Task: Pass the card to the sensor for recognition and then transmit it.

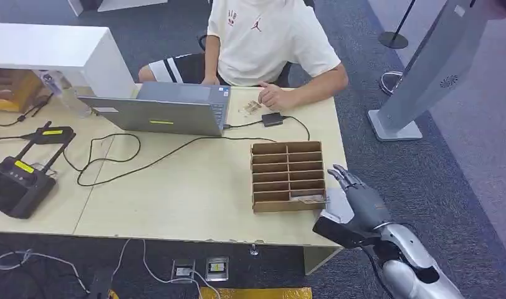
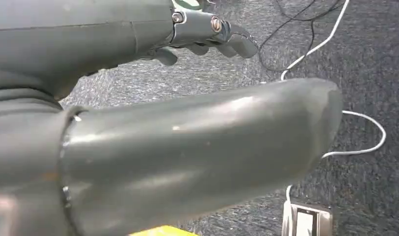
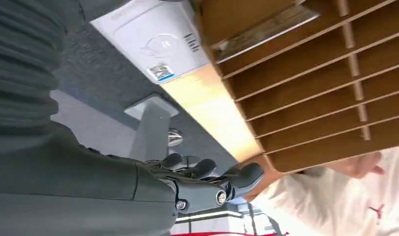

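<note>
A brown cardboard box (image 1: pixel 288 176) with several slots stands near the table's right front corner. One card (image 1: pixel 306 199) lies in its nearest right slot, seen slanted in the right wrist view as the card (image 3: pixel 266 27). My right hand (image 1: pixel 358 198) hovers just right of the box, fingers stretched and apart, holding nothing; its fingers (image 3: pixel 207 179) point in over the table. A white flat sensor (image 3: pixel 153 42) with a sticker lies at the table corner under that hand. My left hand (image 2: pixel 207 29) hangs over the carpet, holding nothing.
A person in a white shirt (image 1: pixel 263 37) sits across the table, one hand by small cards (image 1: pixel 253 107). A grey laptop (image 1: pixel 163 109), black cables (image 1: pixel 113 159) and black devices (image 1: pixel 17 184) take up the left. A grey kiosk stand (image 1: pixel 425 68) rises at the right.
</note>
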Controlling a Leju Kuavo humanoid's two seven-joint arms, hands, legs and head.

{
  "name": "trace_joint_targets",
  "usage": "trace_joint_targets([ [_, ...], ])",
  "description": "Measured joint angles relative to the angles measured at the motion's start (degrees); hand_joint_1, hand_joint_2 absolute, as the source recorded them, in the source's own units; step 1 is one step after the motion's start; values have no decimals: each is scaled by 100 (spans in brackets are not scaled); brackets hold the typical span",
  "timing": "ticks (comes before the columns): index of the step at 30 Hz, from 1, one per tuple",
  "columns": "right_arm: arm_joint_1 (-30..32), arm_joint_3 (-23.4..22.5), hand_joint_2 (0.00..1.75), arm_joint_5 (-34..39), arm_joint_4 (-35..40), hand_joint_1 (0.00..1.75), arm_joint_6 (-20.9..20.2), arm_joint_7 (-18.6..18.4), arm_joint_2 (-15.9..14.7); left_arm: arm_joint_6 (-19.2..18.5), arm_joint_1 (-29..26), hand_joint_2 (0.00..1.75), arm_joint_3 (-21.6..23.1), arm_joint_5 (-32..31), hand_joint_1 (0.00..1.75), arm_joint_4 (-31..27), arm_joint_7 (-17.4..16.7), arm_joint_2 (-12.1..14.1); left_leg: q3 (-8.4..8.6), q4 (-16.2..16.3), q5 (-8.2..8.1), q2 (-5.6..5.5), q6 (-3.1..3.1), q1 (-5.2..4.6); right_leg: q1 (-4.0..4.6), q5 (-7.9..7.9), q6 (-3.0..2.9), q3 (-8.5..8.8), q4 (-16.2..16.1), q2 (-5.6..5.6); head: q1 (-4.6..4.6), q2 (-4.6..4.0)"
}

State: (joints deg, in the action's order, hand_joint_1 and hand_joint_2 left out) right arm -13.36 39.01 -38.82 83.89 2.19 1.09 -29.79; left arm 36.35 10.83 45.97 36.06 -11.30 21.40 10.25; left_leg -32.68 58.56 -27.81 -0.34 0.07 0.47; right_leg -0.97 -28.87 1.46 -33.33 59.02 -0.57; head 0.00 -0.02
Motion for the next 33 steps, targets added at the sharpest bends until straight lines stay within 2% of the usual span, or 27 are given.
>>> trace_joint_targets([
  [7, -129, 118, 175, 68, -2, 0, -59, 149, 157, -2, 54, 0, 2, -57, 0, 0, 0, 0, 0, 0, 0, 0, 0, 0, 0, 0, 0, 0, 0, 1, 0, 0],
  [21, -249, 210, 175, 40, -155, 0, -114, 166, 389, 2, 56, 0, 2, -52, 0, 0, 0, -7, -1, 0, 0, 0, 0, 0, 0, 0, 0, 0, 0, 0, 2, 0],
  [33, -306, 297, 175, -142, -514, 0, -131, 210, 468, 9, 6, 0, 2, 24, 0, 0, 0, -9, -2, 0, 0, 0, 0, 0, 0, 0, 0, 0, -1, 0, 2, 0],
])
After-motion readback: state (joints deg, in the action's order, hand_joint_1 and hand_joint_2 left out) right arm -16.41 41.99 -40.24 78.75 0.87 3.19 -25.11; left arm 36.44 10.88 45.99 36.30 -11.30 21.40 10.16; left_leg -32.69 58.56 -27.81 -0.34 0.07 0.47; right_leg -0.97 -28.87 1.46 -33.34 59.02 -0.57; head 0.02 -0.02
